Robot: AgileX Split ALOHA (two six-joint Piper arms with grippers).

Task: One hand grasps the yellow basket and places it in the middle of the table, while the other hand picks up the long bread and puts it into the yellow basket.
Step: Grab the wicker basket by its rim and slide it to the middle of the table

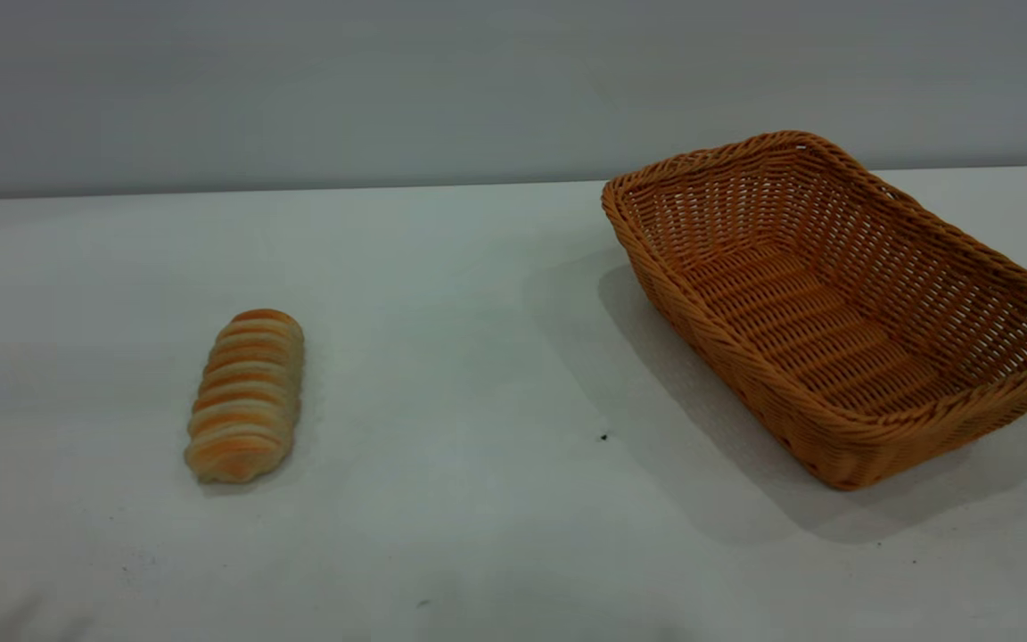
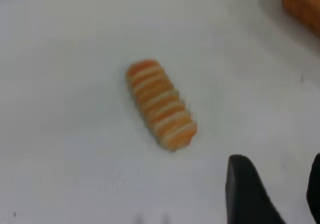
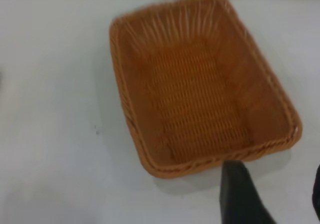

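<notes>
The long bread (image 1: 246,396) lies on the white table (image 1: 478,357) at the left, striped orange and cream; it also shows in the left wrist view (image 2: 161,103). The yellow basket (image 1: 843,303) stands empty at the right, partly past the frame edge, and fills the right wrist view (image 3: 200,83). My left gripper (image 2: 275,184) is open above bare table, a little short of the bread. My right gripper (image 3: 272,186) is open well above the level of the basket's rim. Neither arm shows in the exterior view.
A grey wall runs behind the table's far edge. A tiny dark speck (image 1: 603,436) lies on the table between the bread and the basket. The basket's corner shows in the left wrist view (image 2: 302,3).
</notes>
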